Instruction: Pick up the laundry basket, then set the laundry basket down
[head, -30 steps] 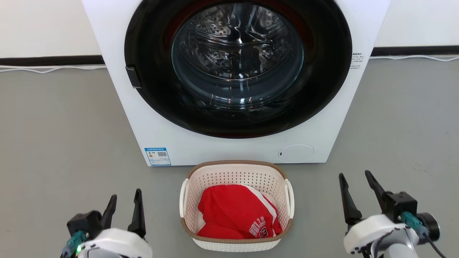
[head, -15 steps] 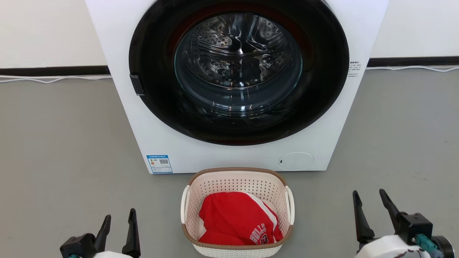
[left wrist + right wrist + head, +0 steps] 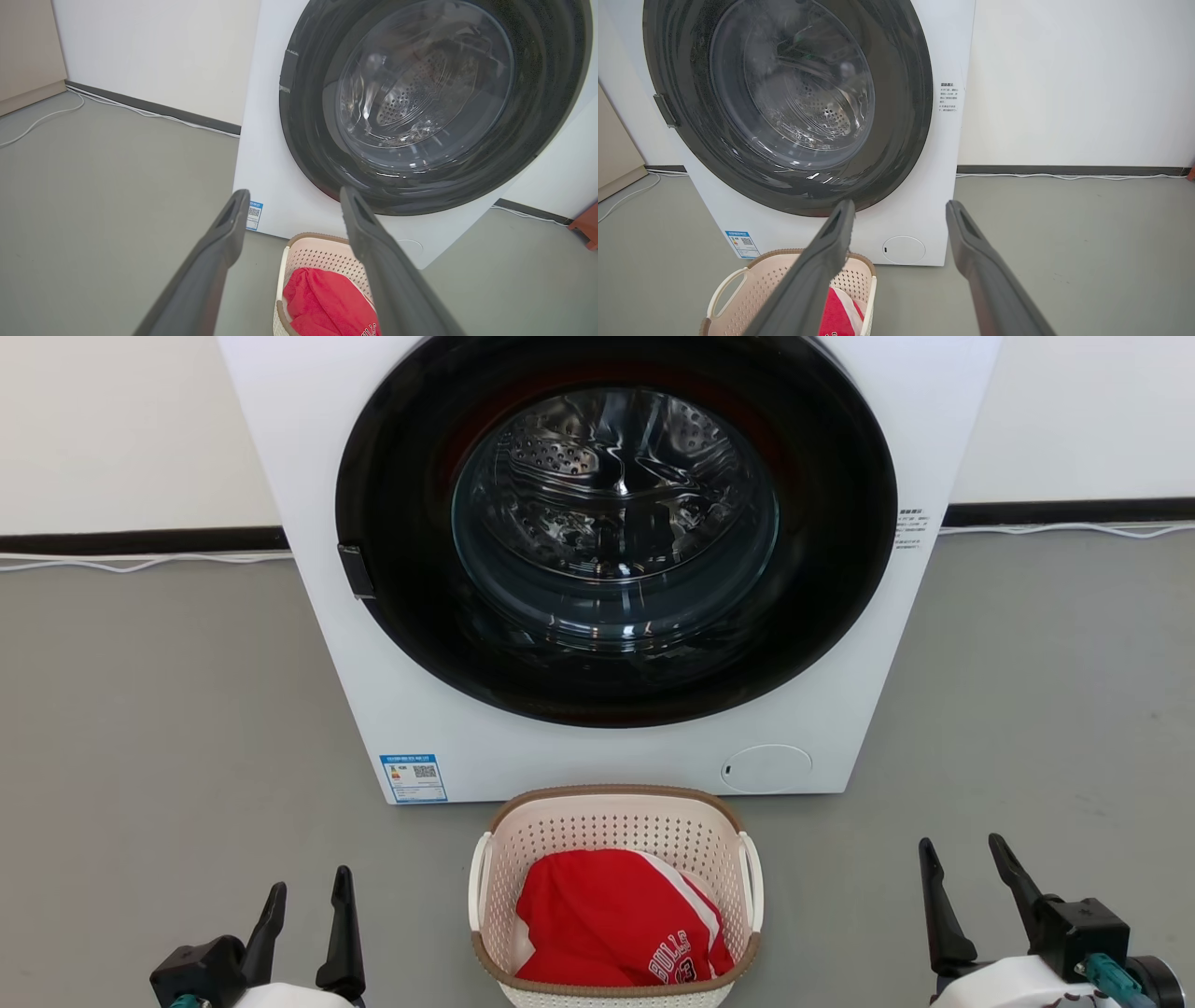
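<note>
Laundry basket [image 3: 616, 823] sat on the grey floor [image 3: 168, 728] at bottom centre of the head view, just below the white washer [image 3: 373, 709], with a red garment [image 3: 607, 915] inside. The left gripper [image 3: 310, 882] at lower left and the right gripper [image 3: 960, 843] at lower right stood spread wide, holding nothing, both apart from it.

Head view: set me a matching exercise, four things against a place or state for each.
Things:
1. laundry basket
2. red garment
3. washer
4. right gripper

Places or states:
A. lying inside the basket
B. open, at lower right, touching nothing
C. standing on the floor in front of the washer
D. white, with a round dark door

Pairs: 1-C, 2-A, 3-D, 4-B
</note>
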`<state>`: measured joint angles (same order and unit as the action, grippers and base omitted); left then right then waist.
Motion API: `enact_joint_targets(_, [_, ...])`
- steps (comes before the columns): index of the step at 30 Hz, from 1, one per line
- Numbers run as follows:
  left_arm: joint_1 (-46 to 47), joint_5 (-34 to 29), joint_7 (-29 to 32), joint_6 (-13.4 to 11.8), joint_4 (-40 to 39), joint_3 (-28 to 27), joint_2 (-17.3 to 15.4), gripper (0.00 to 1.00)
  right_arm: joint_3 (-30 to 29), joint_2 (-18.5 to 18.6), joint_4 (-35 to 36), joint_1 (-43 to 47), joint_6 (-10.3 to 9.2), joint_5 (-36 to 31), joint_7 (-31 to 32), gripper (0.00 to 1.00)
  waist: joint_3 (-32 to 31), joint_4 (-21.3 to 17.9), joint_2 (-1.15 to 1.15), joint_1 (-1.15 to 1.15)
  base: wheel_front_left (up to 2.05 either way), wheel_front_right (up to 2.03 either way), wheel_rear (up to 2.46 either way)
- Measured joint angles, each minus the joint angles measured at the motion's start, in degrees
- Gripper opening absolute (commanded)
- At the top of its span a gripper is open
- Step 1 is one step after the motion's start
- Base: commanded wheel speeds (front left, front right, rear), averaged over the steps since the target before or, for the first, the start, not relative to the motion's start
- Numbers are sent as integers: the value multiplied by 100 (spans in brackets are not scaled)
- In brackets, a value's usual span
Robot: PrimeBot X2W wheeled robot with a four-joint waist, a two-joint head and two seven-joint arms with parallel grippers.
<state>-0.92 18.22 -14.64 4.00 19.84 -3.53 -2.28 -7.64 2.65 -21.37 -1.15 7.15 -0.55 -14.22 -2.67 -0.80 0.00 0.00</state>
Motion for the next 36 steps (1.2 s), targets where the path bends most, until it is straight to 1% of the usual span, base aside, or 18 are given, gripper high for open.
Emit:
enact_joint_targets(3, [-1,43,0,-38,13,18,0,100,0,0,-48,-2,0,-54,0,100,-46,0,0,0,0,0,0])
enact_joint_targets(13, [-4,48,0,-47,227,58,0,100,-9,-1,-337,-13,0,-154,1,100,-164,-2,0,0,0,0,0])
enact_joint_targets(23, [-4,48,0,-47,291,36,1,100,18,-1,-386,-29,0,-185,1,100,-199,-27,0,0,0,0,0])
enact_joint_targets(24, [-5,48,1,-46,325,33,7,0,20,-1,-405,-10,-3,-185,5,0,-201,-28,0,0,0,0,0])
enact_joint_targets(29, [-221,68,54,-45,627,34,64,0,16,-38,-724,160,-7,-145,55,0,-199,-26,0,0,0,0,0])
enact_joint_targets(36, [-224,474,169,-40,603,22,62,0,5,-44,-700,196,-7,366,186,0,-181,-20,0,3,0,0,0])
